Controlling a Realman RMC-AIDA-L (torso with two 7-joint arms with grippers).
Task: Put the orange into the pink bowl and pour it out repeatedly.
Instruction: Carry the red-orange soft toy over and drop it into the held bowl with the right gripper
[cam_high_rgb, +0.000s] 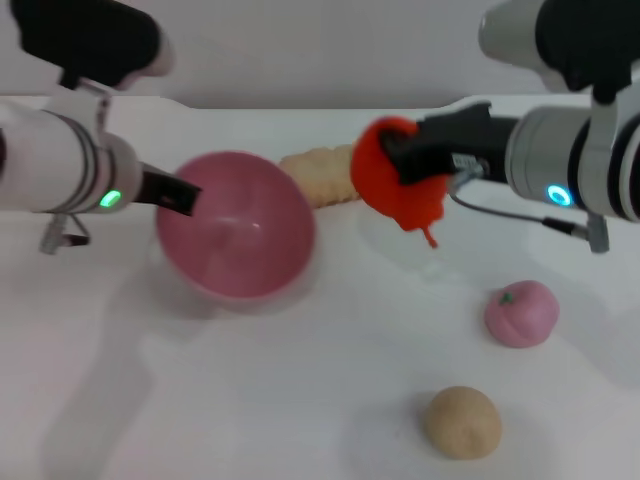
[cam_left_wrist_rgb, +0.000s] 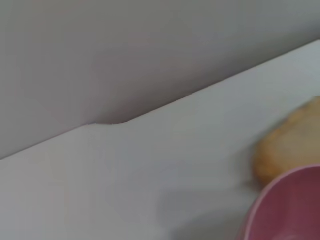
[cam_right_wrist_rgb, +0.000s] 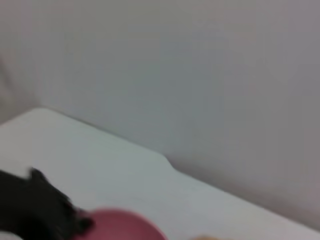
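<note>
The right hand is closed on the bright red-orange, lumpy toy orange and holds it in the air above the white counter, just beside the far-right rim of the glossy pink plastic bowl. The left hand grips the far-left rim of this bowl and keeps it tilted, w/ the opening turned toward the camera and toward the right arm. How far the left fingers are apart I cannot tell exactly, but they seem clamped on the rim.

I judge the step in hand is to bring the orange into the bowl. To do it well:
- Move the orange leftward until it is over the middle of the bowl opening, not over the rim.
- Better if the left hand brings the bowl more level first; w/ so much tilt the round fruit probably rolls out at once.
- Lower the orange close to the inner wall before opening, so it does not bounce.
- Open only when the fruit is clearly inside.

Things to avoid: a pale, flat biscuit-like piece lies just behind the bowl, so the right hand should not dip there. The small pink peach-like ball and the beige round bun lie well apart, nearer the camera on the right side, no danger for this move.
</note>
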